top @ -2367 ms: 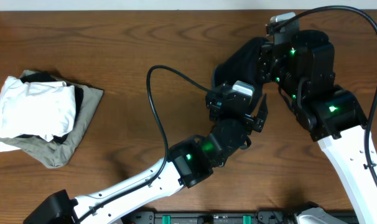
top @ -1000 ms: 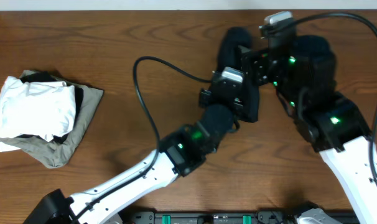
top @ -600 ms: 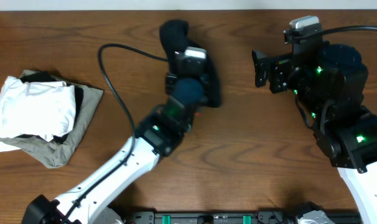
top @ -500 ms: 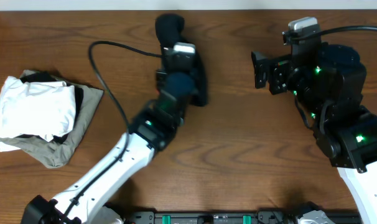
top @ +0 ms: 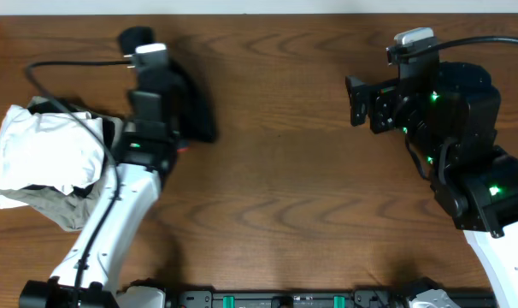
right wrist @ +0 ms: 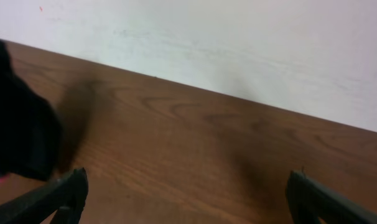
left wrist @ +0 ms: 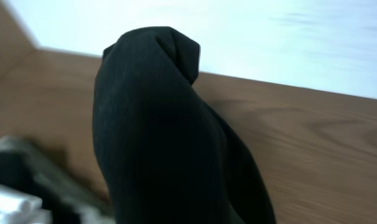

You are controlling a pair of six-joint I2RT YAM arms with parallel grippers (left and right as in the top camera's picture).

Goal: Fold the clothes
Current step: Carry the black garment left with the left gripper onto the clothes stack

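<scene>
The clothes, black leggings (top: 193, 109) bunched into a folded bundle, hang from my left gripper (top: 167, 96), which is shut on them at the back left of the table. In the left wrist view the black leggings (left wrist: 157, 137) fill the middle and hide the jaws. A coral-red bit of trim shows at the bundle's lower edge. My right gripper (top: 356, 103) stands open at the back right, far from the bundle. In the right wrist view my right gripper (right wrist: 188, 199) holds nothing, and the leggings (right wrist: 17, 130) show at the far left.
A pile of folded garments lies at the left edge: a white one (top: 45, 150) on top of an olive-grey one (top: 81, 205). The bundle hangs just right of this pile. The left arm's cable (top: 71, 64) loops over the pile. A white wall (right wrist: 238, 43) borders the table's back edge.
My left arm has swept from the table's middle to the far left, carrying the leggings to beside the pile. The right gripper, having let go and opened, has stayed at the right.
</scene>
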